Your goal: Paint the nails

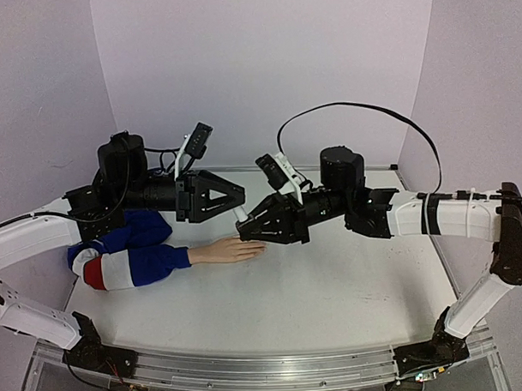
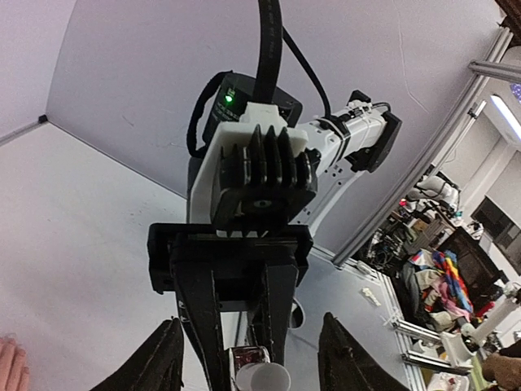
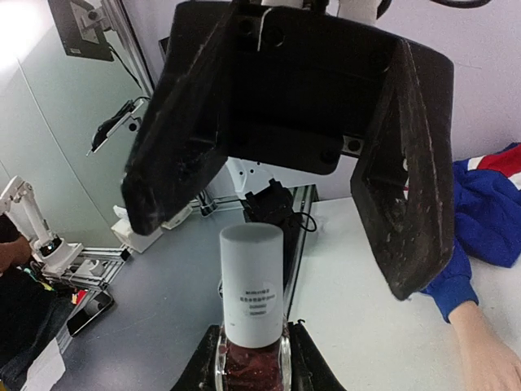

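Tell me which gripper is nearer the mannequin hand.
Right. The right gripper, shut on the bottle, hovers by the tips of the mannequin hand. The left gripper, open, sits farther back, straddling the bottle.

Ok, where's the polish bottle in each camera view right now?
Top external: polish bottle centre frame, at the right gripper's tip, just above the mannequin hand in the picture.
Left wrist: bottom edge, centre, white cap facing the camera.
Right wrist: bottom centre, cap up, close to the lens.
Shared landmark: the mannequin hand, bottom-left corner in left wrist, bottom-right corner in right wrist.
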Motion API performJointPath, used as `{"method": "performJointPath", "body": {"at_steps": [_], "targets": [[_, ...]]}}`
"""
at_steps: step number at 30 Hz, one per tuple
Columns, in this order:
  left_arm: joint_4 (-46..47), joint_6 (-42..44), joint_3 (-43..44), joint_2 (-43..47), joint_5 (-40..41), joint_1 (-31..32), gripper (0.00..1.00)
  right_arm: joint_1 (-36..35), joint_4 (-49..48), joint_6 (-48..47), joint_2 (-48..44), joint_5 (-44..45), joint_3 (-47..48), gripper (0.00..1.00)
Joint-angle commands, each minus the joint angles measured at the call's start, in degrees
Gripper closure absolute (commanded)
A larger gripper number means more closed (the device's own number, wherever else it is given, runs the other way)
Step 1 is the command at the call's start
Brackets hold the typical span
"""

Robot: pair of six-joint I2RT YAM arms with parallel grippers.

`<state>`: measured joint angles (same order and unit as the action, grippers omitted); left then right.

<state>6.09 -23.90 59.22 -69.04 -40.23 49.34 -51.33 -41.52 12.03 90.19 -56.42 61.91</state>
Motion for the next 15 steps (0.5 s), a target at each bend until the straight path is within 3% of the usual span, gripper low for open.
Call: {"method": "performJointPath", "body": {"at_steps": [1,7,11,15], "targets": [[5.5,-0.4,1.4,-1.3,-6.6,0.5,0.44,0.0,-7.0,3.4,-0.8,-3.1,1.3,1.0],[5.4,1.9,0.5,-1.4,-6.5,2.5,0.44,0.0,-8.5,4.1,-1.5,0.7,0.5,1.0],[5.3,1.8,0.2,-1.2,-2.3,2.5,0.68,0.0,-8.6,3.8,-1.7,1.7,0.0,1.0],[4.2,1.9,0.3,-1.9,2.1,2.5,0.81,0.0,-7.8,2.0,-2.8,7.2,-1.7,1.0]]}}
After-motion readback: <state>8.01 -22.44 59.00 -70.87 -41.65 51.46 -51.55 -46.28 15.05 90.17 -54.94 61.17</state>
